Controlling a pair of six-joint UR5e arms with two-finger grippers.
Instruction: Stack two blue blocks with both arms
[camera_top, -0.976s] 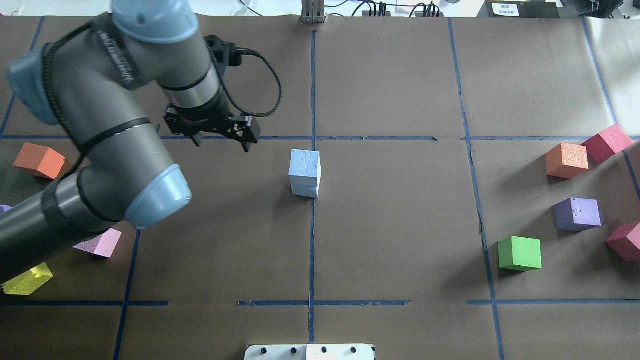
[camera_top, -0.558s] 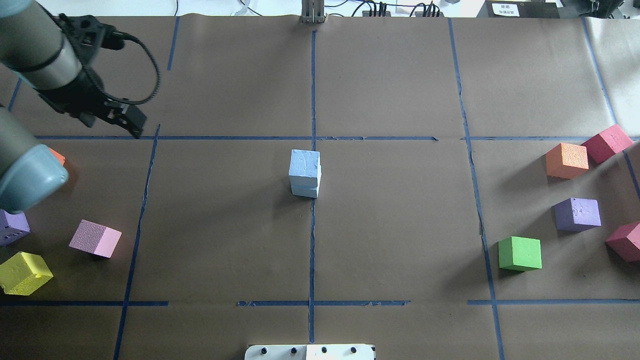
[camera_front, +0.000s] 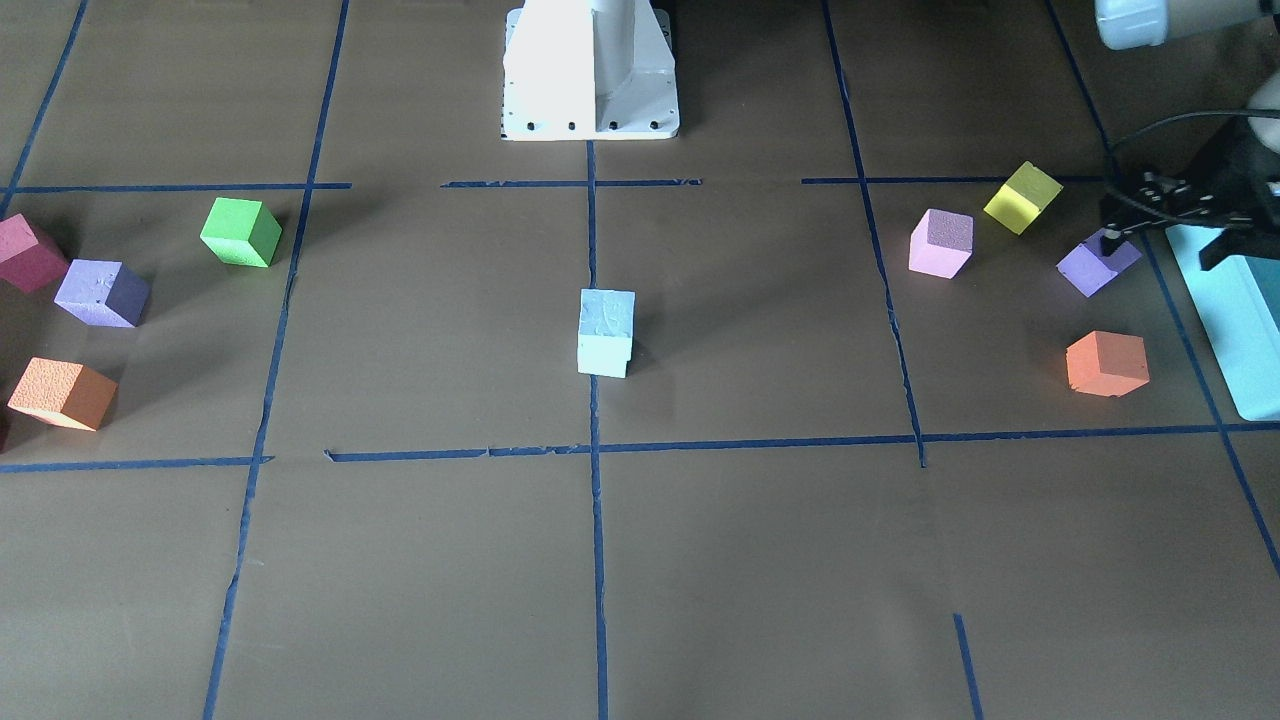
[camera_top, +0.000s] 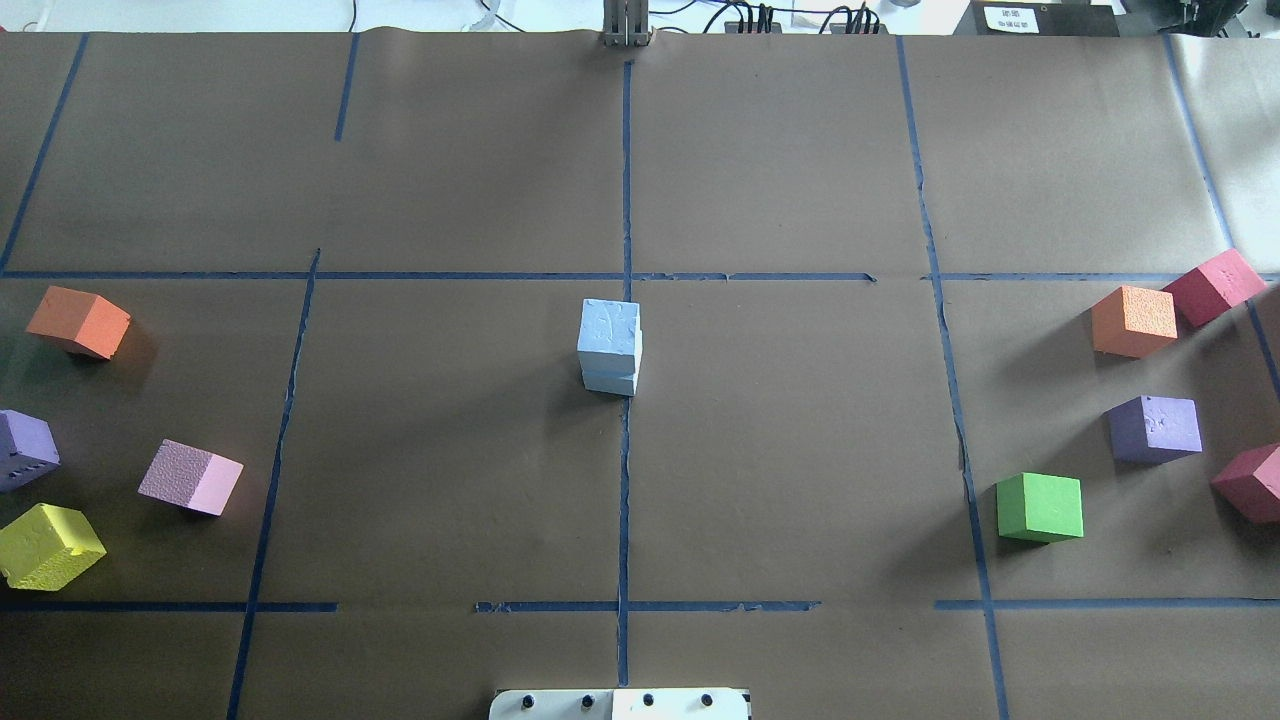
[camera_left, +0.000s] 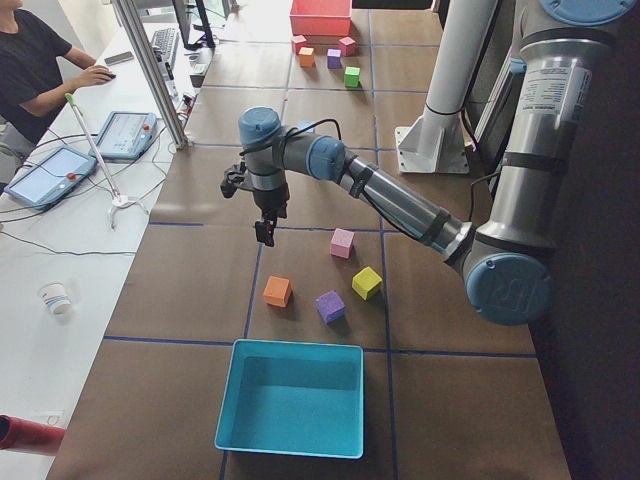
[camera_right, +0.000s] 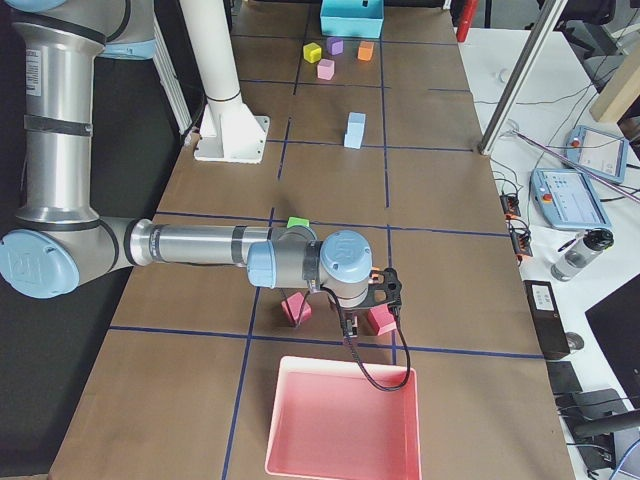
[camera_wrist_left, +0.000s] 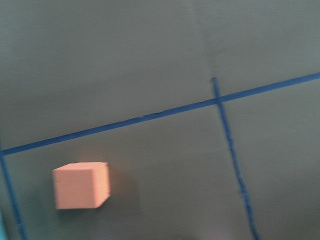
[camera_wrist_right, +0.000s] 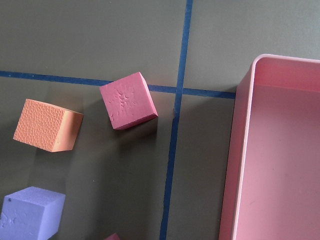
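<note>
The two blue blocks (camera_top: 610, 345) stand stacked one on the other at the table's centre, the scuffed one on top. They also show in the front view (camera_front: 606, 332) and far off in the right side view (camera_right: 354, 130). No gripper touches them. My left gripper (camera_front: 1160, 250) is open and empty, hovering over the table's left end near a purple cube (camera_front: 1090, 270). It also shows in the left side view (camera_left: 262, 232). My right gripper (camera_right: 348, 315) hangs over the right end near a red cube (camera_wrist_right: 128, 100). I cannot tell whether it is open or shut.
A teal box (camera_front: 1235, 320) sits at the left end and a pink tray (camera_wrist_right: 280, 150) at the right end. Orange (camera_top: 78, 322), pink (camera_top: 190, 477) and yellow cubes lie on the left. Green (camera_top: 1040, 507), purple, orange and red cubes lie on the right.
My left arm has swung away to the left and out of the overhead view. The blue stack has not moved.
</note>
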